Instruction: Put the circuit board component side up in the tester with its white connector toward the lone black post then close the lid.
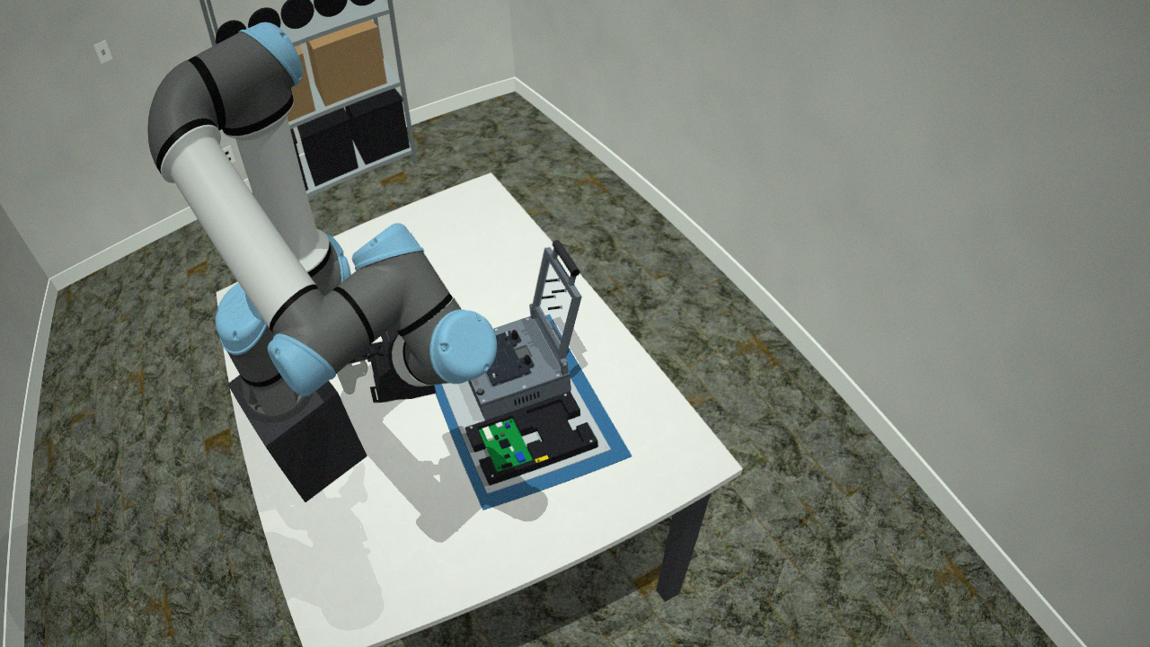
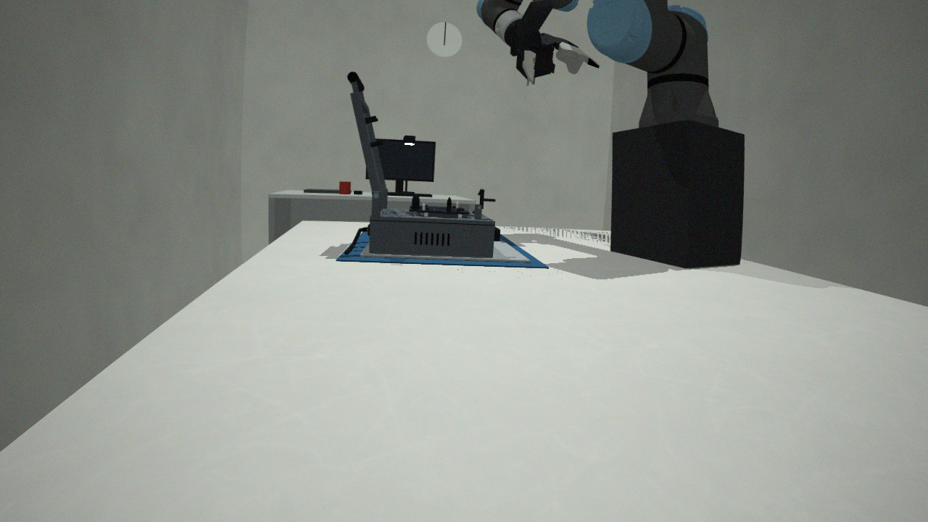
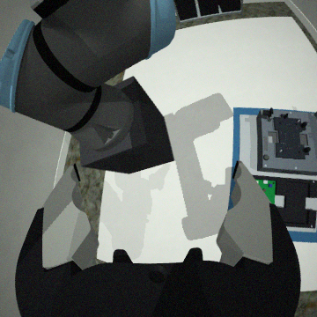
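A white desk [image 1: 466,233] [image 2: 454,389] [image 3: 246,53] filled much of the scene. The large gray and white robot arm [image 1: 233,208] [image 2: 678,51] [image 3: 101,26], with light blue joint caps, rose from a black pedestal [image 1: 314,458] [image 2: 678,201] [image 3: 154,141] on it. Behind the desk stood a shelf unit [image 1: 402,88] with brown boxes and black bins.

A blue-bordered mat [image 1: 562,473] [image 2: 355,257] [image 3: 236,141] lay on the desk, near the pedestal. On the mat sat the boxy gray tester [image 1: 526,392] [image 2: 402,240] [image 3: 282,166]. Its lid [image 1: 570,330] [image 2: 370,148], an open frame with a black handle [image 1: 565,257] [image 2: 354,80], stood raised, leaning slightly back. Just beside the tester was a flat black tray [image 1: 567,434] [image 3: 291,213].

The black gripper [image 1: 374,371] [image 2: 563,74] [image 3: 156,164], with pale gray fingers, hung above the desk, apart from both tester and tray. Its fingers were spread fully open, with nothing between them.

The green circuit board [image 1: 506,445] [image 3: 269,190] lay flat in the tray, toward the end nearer the pedestal, its component side up. In the wrist view, one finger hid part of it. The smallest detail was a yellow mark [image 1: 542,458] on the tray's edge, close to the board.
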Action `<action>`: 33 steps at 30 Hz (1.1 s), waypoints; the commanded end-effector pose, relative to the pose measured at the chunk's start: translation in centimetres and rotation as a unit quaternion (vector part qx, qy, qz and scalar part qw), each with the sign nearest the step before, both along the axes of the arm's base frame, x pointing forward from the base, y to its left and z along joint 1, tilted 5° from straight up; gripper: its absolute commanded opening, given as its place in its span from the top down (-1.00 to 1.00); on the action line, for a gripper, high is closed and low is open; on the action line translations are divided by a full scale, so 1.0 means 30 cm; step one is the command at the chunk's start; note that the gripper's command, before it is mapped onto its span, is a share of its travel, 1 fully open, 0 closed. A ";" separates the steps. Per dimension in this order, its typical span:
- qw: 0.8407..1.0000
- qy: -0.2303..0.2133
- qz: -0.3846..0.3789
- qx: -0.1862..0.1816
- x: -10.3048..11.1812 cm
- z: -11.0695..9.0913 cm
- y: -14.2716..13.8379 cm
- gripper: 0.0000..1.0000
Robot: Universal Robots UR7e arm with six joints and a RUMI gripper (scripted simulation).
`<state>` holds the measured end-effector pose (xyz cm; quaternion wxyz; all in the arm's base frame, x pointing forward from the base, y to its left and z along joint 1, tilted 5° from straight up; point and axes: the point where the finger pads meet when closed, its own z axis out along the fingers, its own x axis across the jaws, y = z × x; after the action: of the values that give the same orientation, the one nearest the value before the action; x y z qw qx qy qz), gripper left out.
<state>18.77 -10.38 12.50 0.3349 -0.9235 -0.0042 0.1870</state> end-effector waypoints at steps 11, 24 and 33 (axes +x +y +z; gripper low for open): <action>0.981 -0.048 0.012 -0.190 0.229 -0.127 -0.081 -1.00; 0.941 -0.129 0.001 -0.314 0.466 -0.127 -0.101 -1.00; 0.906 -0.197 -0.015 -0.374 0.627 -0.079 -0.075 -1.00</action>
<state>35.49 -12.80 9.82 -0.0085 -0.9998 0.0113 0.0128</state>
